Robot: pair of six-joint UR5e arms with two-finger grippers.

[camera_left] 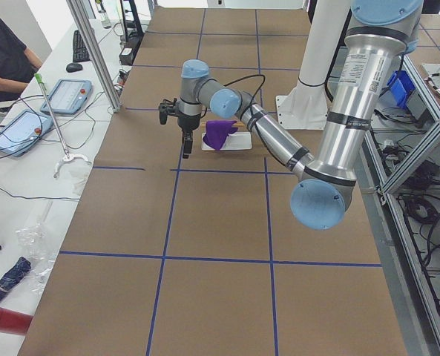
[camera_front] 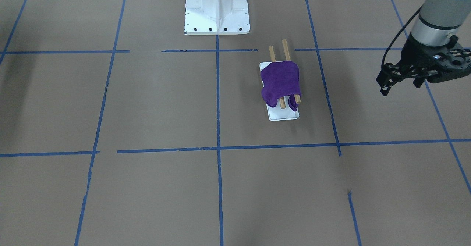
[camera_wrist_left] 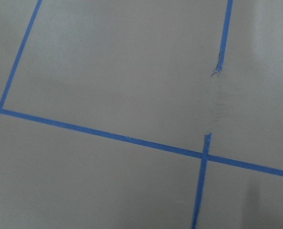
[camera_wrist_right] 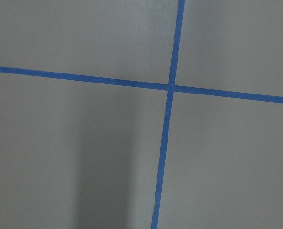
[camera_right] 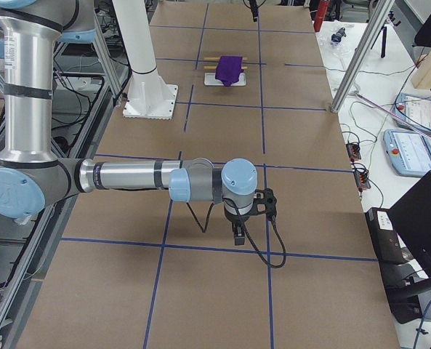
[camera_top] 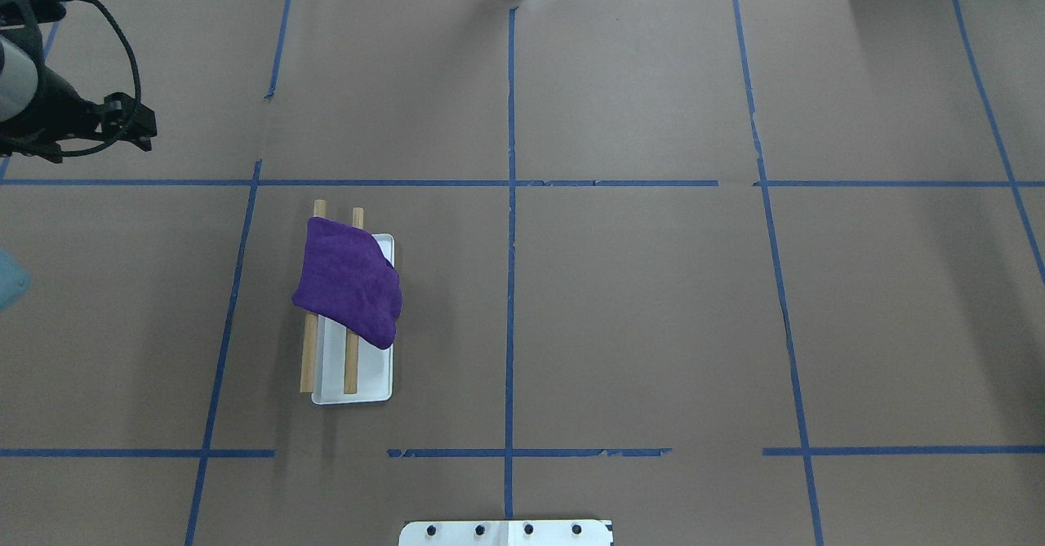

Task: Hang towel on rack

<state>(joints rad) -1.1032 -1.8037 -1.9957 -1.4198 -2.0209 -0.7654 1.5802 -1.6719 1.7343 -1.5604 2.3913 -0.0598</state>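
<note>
A purple towel (camera_front: 280, 80) lies draped across the two wooden rods (camera_front: 285, 49) of the rack, over its white base (camera_front: 283, 114). One corner hangs down at the rods' ends. In the overhead view the towel (camera_top: 347, 289) covers the far half of the rods (camera_top: 308, 358). My left gripper (camera_front: 401, 86) hangs in the air well off to the side of the rack, apart from the towel, and looks open and empty. It also shows in the overhead view (camera_top: 139, 122). My right gripper (camera_right: 238, 234) shows only in the exterior right view, far from the rack, and is empty, but I cannot tell whether it is open or closed.
The white bolted robot pedestal (camera_front: 217, 10) stands behind the rack. Blue tape lines cross the brown table. Operators' tablets (camera_left: 19, 130) and cables lie on a side table. Both wrist views show only table surface and tape.
</note>
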